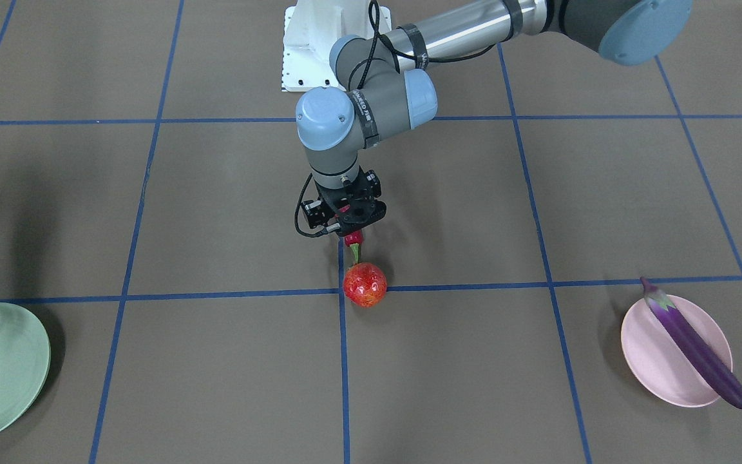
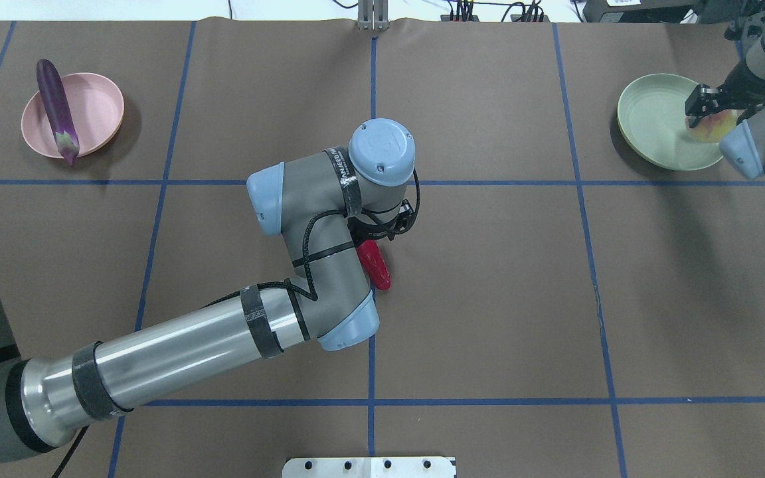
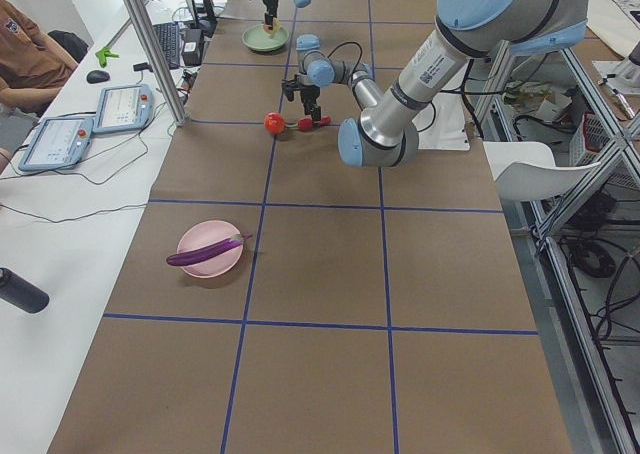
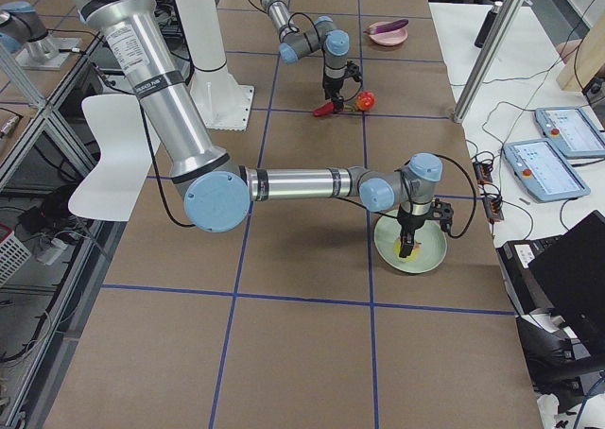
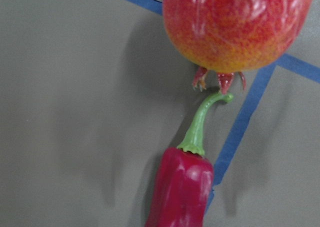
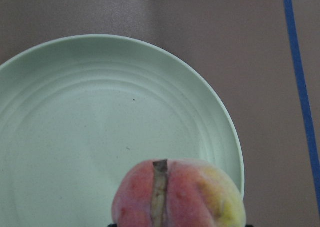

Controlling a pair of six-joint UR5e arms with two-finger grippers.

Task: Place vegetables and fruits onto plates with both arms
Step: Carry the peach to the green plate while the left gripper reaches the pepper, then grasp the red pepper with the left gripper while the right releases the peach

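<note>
My left gripper (image 1: 353, 232) is at the table's middle, open and closing on the wrinkled red chili pepper (image 2: 374, 264). The pepper's green stem (image 5: 202, 122) points at the speckled red-orange fruit (image 1: 364, 284), which sits on a tape crossing just beyond it; my left arm hides this fruit in the overhead view. My right gripper (image 2: 706, 114) hangs over the mint green plate (image 2: 655, 119), shut on the peach (image 6: 180, 194), near the plate's rim. The purple eggplant (image 1: 693, 345) lies across the pink plate (image 1: 648, 361).
The white pedestal base (image 1: 306, 45) stands at the robot's edge of the table. Blue tape lines (image 1: 448, 287) divide the brown surface. Tablets (image 3: 100, 114) and a seated person (image 3: 20, 44) are beside the table on the operators' side.
</note>
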